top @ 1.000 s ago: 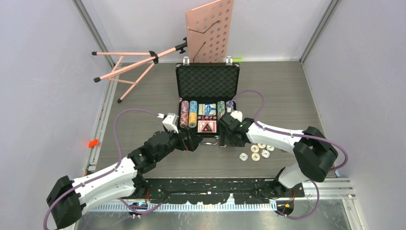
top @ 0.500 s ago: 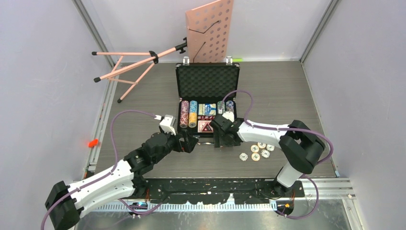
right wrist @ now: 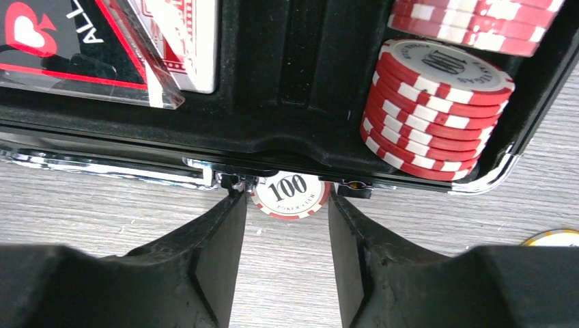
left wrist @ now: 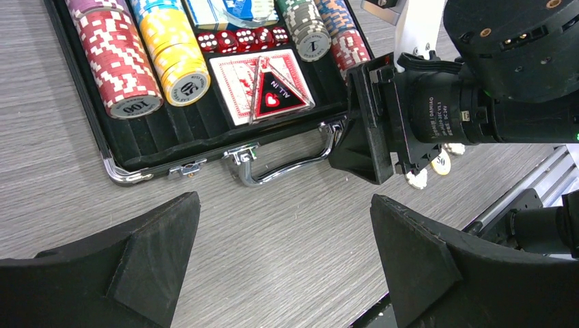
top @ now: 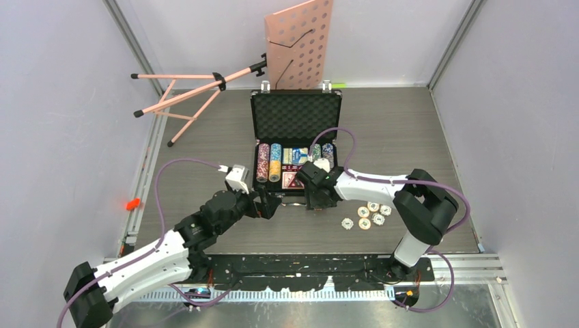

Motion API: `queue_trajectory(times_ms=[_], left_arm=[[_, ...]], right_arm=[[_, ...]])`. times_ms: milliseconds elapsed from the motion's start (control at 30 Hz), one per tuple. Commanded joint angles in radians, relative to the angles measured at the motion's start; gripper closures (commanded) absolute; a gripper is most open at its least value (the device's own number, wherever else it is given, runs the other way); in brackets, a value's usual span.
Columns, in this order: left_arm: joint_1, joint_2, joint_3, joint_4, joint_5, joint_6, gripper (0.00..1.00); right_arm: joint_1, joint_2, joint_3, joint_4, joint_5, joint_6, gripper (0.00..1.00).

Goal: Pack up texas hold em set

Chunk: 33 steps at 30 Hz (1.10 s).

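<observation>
**Overhead and wrist views.** The black ribbed briefcase with chrome latches [left wrist: 191, 145] lay open at the middle of the grey wood-grain table [top: 410, 137]. Its foam-lined lid [top: 295, 116] stood upright on the far side.

The tray held rows of poker chips lying on their sides:
- a red-and-white row marked 100 [left wrist: 113, 61]
- a yellow-and-blue row [left wrist: 171, 51]
- a green-and-white row [left wrist: 304, 27]

It also held a line of small red dice [left wrist: 242, 37] and a red-backed card deck [left wrist: 232, 85]. A triangular black-and-red plaque [left wrist: 276, 92] rested on top of the deck.

The left gripper [left wrist: 283, 205] hung over bare table just in front of the chrome carrying handle [left wrist: 287, 162]. Its jaws were spread wide and nothing was between them.

The right gripper [right wrist: 287, 205] met the case's front edge near its right corner, with its jaws part-way apart. A single red-and-white chip marked 100 [right wrist: 290, 193] sat between the fingertips [right wrist: 229, 232], against the case's rim. Whether the fingertips actually pinched it could not be told.

Several loose pale chips [top: 369, 215] lay on the table just right of the case. A pink perforated music stand [top: 298, 44] stood behind the lid.
</observation>
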Motion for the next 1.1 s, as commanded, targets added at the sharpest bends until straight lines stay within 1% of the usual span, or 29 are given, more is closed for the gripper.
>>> queue_trajectory(times_ms=[0, 167, 433, 633, 700, 767, 800, 867, 1067], left_arm=[[0.008, -0.029, -0.010, -0.004, -0.023, 0.022, 0.00], [0.008, -0.044, -0.009, -0.011, -0.017, 0.022, 0.00], [0.008, -0.041, 0.001, -0.035, 0.001, 0.017, 0.01], [0.008, -0.005, 0.016, -0.020, 0.030, 0.016, 0.02], [0.008, -0.001, 0.019, -0.022, 0.033, 0.017, 0.02], [0.008, -0.002, 0.022, -0.027, 0.034, 0.017, 0.02], [0.008, -0.003, 0.023, -0.028, 0.034, 0.017, 0.02], [0.008, -0.007, 0.023, -0.032, 0.034, 0.016, 0.01], [0.008, -0.012, 0.023, -0.035, 0.031, 0.019, 0.01]], right_arm=[[-0.010, 0.050, -0.001, 0.069, 0.018, 0.014, 0.50], [-0.006, 0.010, -0.026, 0.045, -0.002, 0.031, 0.58], [0.039, -0.094, -0.119, -0.009, -0.032, 0.094, 0.59], [0.047, -0.155, -0.121, -0.061, -0.006, 0.104, 0.57], [0.047, -0.163, -0.102, -0.082, 0.007, 0.097, 0.55], [0.047, -0.169, -0.084, -0.104, 0.015, 0.089, 0.44], [0.047, -0.169, -0.073, -0.107, 0.021, 0.085, 0.34], [0.047, -0.167, -0.059, -0.110, 0.027, 0.075, 0.28], [0.047, -0.115, -0.007, -0.085, 0.036, 0.046, 0.26]])
